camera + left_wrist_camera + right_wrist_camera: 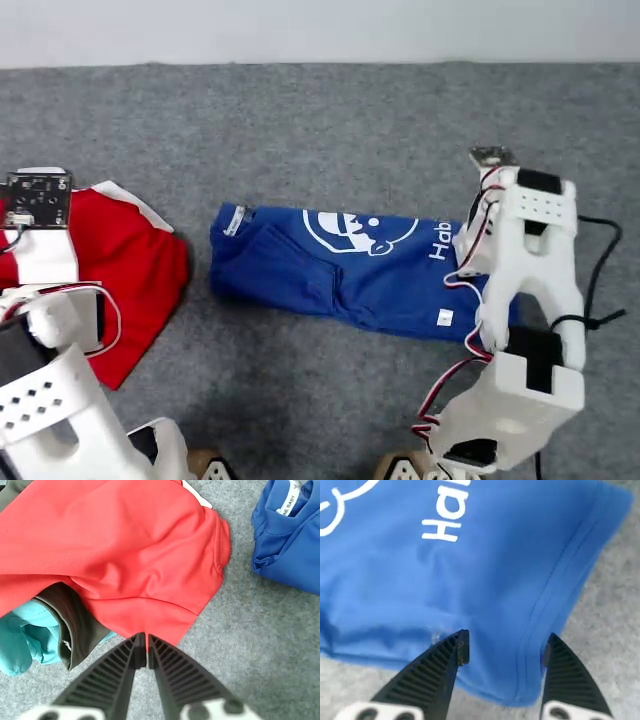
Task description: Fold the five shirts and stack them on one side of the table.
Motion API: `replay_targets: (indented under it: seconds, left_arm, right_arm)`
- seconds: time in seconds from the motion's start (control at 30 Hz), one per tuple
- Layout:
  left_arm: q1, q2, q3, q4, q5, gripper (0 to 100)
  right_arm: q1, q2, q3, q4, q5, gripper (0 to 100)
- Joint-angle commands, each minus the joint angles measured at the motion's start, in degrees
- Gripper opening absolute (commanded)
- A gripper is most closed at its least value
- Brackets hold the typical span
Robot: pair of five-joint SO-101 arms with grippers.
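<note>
We see the blue shirt (340, 270) partly folded, its long axis running side to side in the high view. Our right gripper (506, 642) hangs over the blue shirt's hem corner, jaws spread astride it (clearly the nearer arm). Our left gripper (146, 641), pressed together, hovers above the red shirt (125, 545) beyond the blue shirt's collar end. The left wrist view adds a teal garment (22, 630) and a dark garment (75, 620) under the red.

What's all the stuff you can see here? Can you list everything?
blue shirt: 1, blue with white print, middle of the table
red shirt: 1, red, on top of a pile of clothes
teal shirt: 1, teal, poking out under the red shirt
dark garment: 1, grey-brown, between red and teal
table: 1, grey
left gripper: 1, black, shut, above the red shirt's edge
right gripper: 1, black, open, over the blue shirt's hem
</note>
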Motion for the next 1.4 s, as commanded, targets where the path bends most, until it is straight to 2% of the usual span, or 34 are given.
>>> replay_targets:
  seconds: [0.0,0.23,0.47,0.53,0.67,0.7,0.87,1.03,1.23,1.37]
  left_arm:
    - [0.18,-0.88,-0.22,0.35,-0.18,2]
    - [0.18,-0.88,-0.13,0.35,-0.18,2]
    - [0.18,-0.88,-0.13,0.44,-0.18,2]
    - [0.18,-0.88,-0.13,0.44,-0.18,2]
    - [0.18,-0.88,-0.13,0.44,-0.18,2]
    - [0.18,-0.88,-0.13,0.44,-0.18,2]
    - [0.18,-0.88,-0.13,0.44,-0.18,2]
    - [0.18,-0.88,-0.13,0.44,-0.18,2]
    - [0.18,-0.88,-0.13,0.44,-0.18,2]
    - [0.18,-0.88,-0.13,0.44,-0.18,2]
  right_arm:
    - [1.63,-3.38,2.02,-5.76,-0.79,24.9]
    - [4.44,-2.15,6.68,-14.64,-0.62,24.9]
    - [4.35,8.22,6.42,-16.66,-2.46,24.3]
    - [4.35,9.19,4.48,-14.46,-3.16,20.3]
    - [4.44,9.63,1.93,-12.26,-1.49,1.7]
    - [4.62,9.27,1.49,-11.82,-0.88,0.4]
    - [6.99,4.79,0.79,-8.04,4.13,1.1]
    - [14.81,1.01,0.0,-7.87,13.89,1.0]
    - [25.36,4.97,-9.41,-6.99,24.35,1.0]
    - [27.21,8.4,-17.23,-0.75,27.16,1.0]
